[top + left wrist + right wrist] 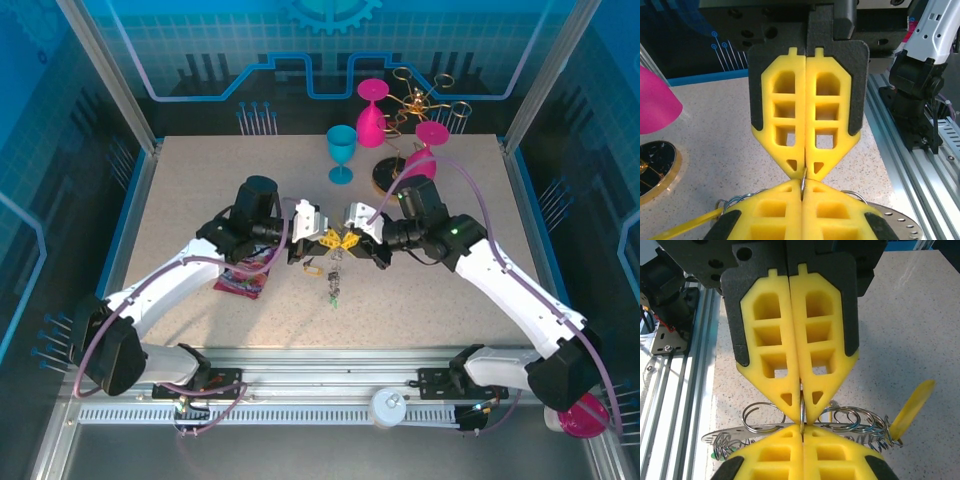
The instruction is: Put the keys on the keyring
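While both jaw pairs are pressed together, left gripper [325, 240] and right gripper [350, 240] pinching the flat silver metal keyring [735, 432] tip-to-tip, tiny yellow- and green-tagged metal keys [334, 288] dangle below. Uneven pulling could twist the ring free and drop everything.

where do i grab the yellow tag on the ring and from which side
I'd pinch the yellow tag across its flat faces at its free upper end, coming from the side away from the keyring. It is a thin paddle sticking up and out past the wire loops, so that end stands clear.
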